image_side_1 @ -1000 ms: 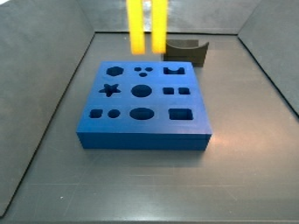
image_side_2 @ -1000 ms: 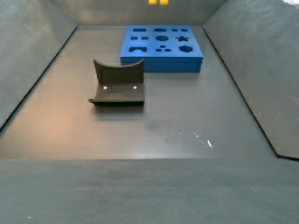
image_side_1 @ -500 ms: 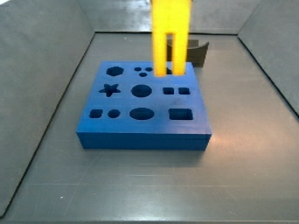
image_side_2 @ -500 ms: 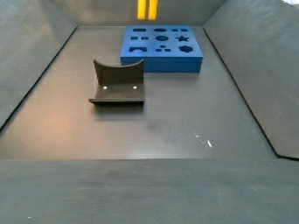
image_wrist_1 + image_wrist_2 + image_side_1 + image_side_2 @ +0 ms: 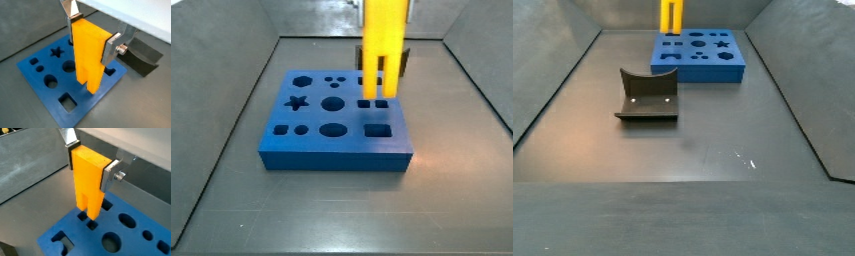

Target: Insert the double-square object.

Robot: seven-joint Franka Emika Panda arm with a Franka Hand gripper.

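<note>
Jaws of the gripper [image 5: 91, 34] are clamped on the upper block of the double-square object [image 5: 89, 57], one flat silver finger plate [image 5: 111, 46] with its dark pad pressed against each side face. The same grip shows in both wrist views, gripper [image 5: 91, 161] on double-square object [image 5: 89, 183].

The double-square object is a smooth, bright yellow piece: a solid rectangular upper block that splits below into two parallel square-section prongs. It hangs upright, prongs down, over the blue board [image 5: 80, 100]. In a side view the double-square object [image 5: 382, 45] stands over the far right part of the blue board [image 5: 338, 145], its prong tips at or just above the pair of small square holes [image 5: 373, 103]; whether the tips have entered the holes cannot be told from these views. In a side view the double-square object [image 5: 671, 15] appears as a thin yellow strip at the far left edge of the blue board [image 5: 699, 55].

The blue board is a thick matte slab with cut-outs: circles, an oval, a star, squares and a notched shape. It lies flat on the dull grey counter [image 5: 700, 150].

The fixture [image 5: 647, 97], a dark L-shaped bracket on a base plate, stands on the counter close to a corner of the blue board.
</note>
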